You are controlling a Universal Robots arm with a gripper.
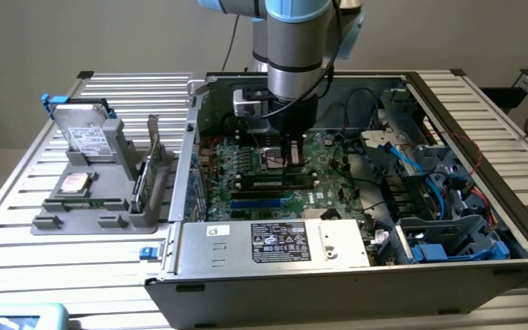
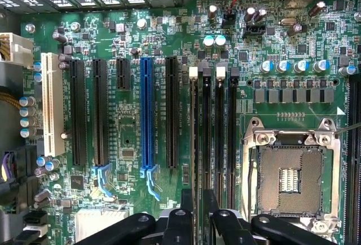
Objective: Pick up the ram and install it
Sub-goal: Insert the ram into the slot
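**Pincer poised over the slotted memory stick**

The black two-fingered pincer (image 1: 291, 163) hangs straight above the ram (image 1: 278, 184), a long, thin green circuit-board stick with black chips. The ram stands on edge in a black motherboard slot and looks seated. It lies beside the empty metal-framed processor socket (image 2: 290, 171), in the memory slot farthest from that socket. Its long axis runs parallel to the socket's side. The pincer straddles the stick's thin edge; it is not gripping yet.

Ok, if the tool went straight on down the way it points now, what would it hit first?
Most likely the ram standing edge-up directly beneath the tool, then the motherboard under it; the gap between them is unclear.
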